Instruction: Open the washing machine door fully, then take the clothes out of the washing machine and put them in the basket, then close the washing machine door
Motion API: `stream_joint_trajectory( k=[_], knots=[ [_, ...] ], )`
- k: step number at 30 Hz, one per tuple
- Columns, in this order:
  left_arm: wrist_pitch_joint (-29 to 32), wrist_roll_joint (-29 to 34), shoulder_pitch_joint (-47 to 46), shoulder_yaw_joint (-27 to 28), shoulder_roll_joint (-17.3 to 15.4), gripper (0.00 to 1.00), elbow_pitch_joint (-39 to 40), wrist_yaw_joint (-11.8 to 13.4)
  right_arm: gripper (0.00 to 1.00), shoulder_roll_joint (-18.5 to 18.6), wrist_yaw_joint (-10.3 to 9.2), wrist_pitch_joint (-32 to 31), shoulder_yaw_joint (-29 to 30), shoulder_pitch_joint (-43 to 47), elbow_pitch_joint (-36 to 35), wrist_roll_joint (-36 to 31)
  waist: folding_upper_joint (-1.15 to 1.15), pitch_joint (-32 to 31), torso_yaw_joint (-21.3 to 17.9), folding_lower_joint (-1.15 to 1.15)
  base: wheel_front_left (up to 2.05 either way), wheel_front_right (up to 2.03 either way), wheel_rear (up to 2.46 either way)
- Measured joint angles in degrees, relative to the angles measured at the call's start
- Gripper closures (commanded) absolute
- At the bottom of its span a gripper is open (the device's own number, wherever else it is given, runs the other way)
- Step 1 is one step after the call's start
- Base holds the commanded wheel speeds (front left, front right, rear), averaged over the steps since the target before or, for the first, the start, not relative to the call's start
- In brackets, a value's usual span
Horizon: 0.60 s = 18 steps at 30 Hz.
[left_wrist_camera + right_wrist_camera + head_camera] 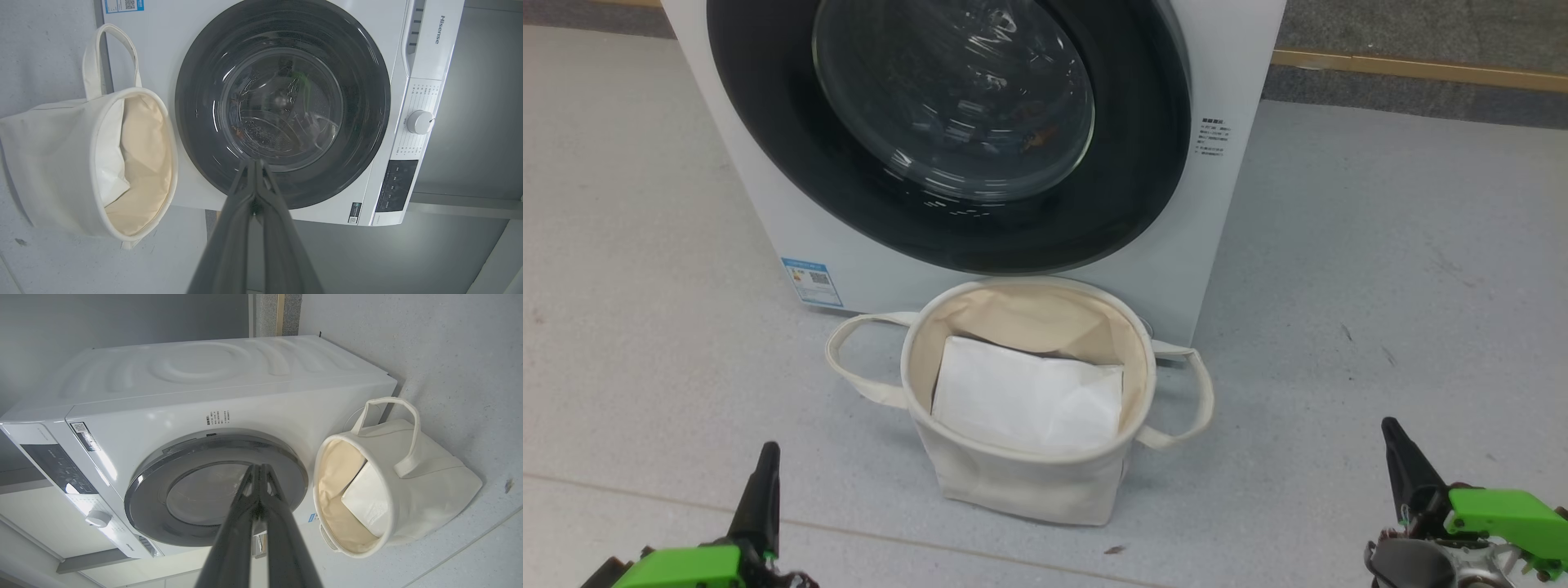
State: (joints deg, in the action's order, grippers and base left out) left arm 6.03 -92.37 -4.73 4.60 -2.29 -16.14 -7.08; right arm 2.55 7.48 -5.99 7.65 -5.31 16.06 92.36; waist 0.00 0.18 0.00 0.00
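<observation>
Presently: washing machine door (768,147) stands shut, clothes (1036,139) inside, basket (1021,486) awaiting them, left gripper (766,457) and right gripper (1392,433) fingers pressed together, empty; nothing done.

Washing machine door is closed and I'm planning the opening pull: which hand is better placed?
Probably right. The right hand and left hand, both shut, sit short of the round, glossy black-rimmed glass door. The right wrist view shows a handle-like notch on the rim's right side, nearer the right hand.
</observation>
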Motion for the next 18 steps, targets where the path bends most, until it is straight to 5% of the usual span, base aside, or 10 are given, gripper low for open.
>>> stream_joint_trajectory(
  k=[18],
  knots=[
    [0.0,0.0,0.0,0.0,0.0,1.0,0.0,0.0,1.0,0.0,0.0,0.0,0.01,0.0,0.0,0.0,0.0,0.0,0.0,0.0,0.0,0.0,0.0]
  ],
)
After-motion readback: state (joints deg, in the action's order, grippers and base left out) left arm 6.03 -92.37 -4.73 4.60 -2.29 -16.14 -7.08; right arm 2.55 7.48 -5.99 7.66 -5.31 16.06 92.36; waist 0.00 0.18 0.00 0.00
